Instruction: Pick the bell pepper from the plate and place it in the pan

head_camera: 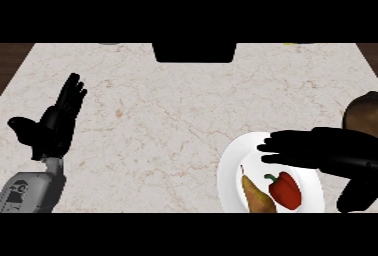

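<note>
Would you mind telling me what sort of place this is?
Probably a kitchen: a pale marble-look counter holds a white plate with a red bell pepper and a pear.

Left hand [53,124] stood open at the view's left edge, fingers straight and pointing up, thumb splayed out to the side, its grey forearm [31,191] rising from the lower left corner. Right hand [314,148] reached in from the right edge, lying flat and palm down, fingers stretched out towards the left, thumb hanging down at the lower right
</note>
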`<state>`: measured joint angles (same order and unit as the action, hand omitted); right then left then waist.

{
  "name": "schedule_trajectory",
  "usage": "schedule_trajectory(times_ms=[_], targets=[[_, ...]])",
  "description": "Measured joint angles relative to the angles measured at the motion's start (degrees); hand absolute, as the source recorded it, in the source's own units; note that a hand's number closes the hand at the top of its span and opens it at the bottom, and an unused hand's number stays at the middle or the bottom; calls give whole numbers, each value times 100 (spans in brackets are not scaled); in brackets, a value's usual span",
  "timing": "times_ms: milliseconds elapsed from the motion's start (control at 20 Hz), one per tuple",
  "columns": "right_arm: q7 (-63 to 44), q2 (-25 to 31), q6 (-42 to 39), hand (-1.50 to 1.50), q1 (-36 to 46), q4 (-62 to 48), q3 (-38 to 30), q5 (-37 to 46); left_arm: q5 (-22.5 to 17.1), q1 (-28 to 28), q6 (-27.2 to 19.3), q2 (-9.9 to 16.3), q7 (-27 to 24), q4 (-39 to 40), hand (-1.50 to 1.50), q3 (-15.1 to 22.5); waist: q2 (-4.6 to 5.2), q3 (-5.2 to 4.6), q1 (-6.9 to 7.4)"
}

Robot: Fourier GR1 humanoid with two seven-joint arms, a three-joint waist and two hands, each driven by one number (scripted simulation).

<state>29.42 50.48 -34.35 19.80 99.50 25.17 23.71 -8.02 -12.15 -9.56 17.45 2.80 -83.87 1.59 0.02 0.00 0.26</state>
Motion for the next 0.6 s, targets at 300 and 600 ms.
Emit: schedule_trajectory(times_ms=[300,600], targets=[[214,-184,179,-150,-51,-131,242,631,54,-131,91,-52,30,117,0,-120,2,1,-7],[270,-304,324,-150,-78,-208,344,1344,169,5,94,-168,109,-75,0,-139,-2,1,-8]])
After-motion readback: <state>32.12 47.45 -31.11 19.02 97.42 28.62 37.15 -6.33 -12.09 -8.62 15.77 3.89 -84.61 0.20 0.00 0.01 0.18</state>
